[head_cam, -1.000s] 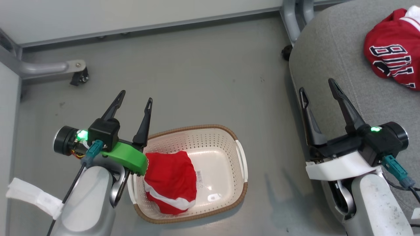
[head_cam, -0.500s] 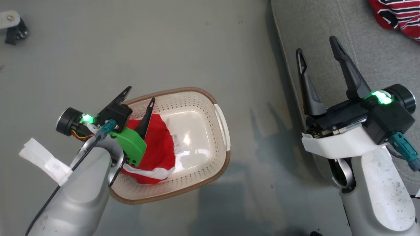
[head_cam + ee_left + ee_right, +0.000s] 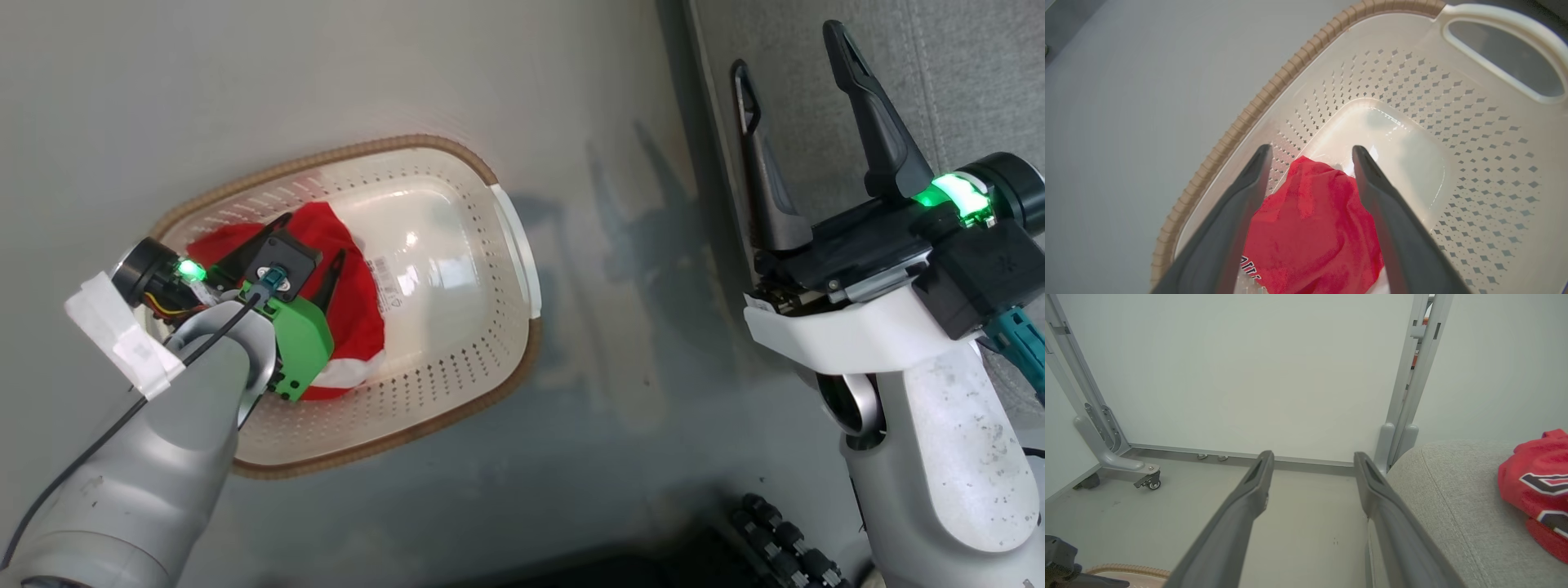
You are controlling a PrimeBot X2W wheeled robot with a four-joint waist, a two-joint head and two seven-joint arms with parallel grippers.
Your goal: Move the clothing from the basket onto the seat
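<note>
Red and dark-lettered, one garment lies on the seat, so we count half done. The other garment lies in the basket, framed by our left gripper, fingers spread, nothing clamped; our right gripper hangs parted, empty.

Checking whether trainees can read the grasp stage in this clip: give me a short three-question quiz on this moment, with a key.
1. True or false: the left pincer is shut on the red garment in the basket.
2. The right pincer is: A) down in the basket; B) open and empty, near the edge of the seat; C) shut on clothing.
3. In the right wrist view, how many garments lie on the seat?
Key: 1. False: its fingers are open, with the garment between them. 2. B. 3. One, the lettered garment.
</note>
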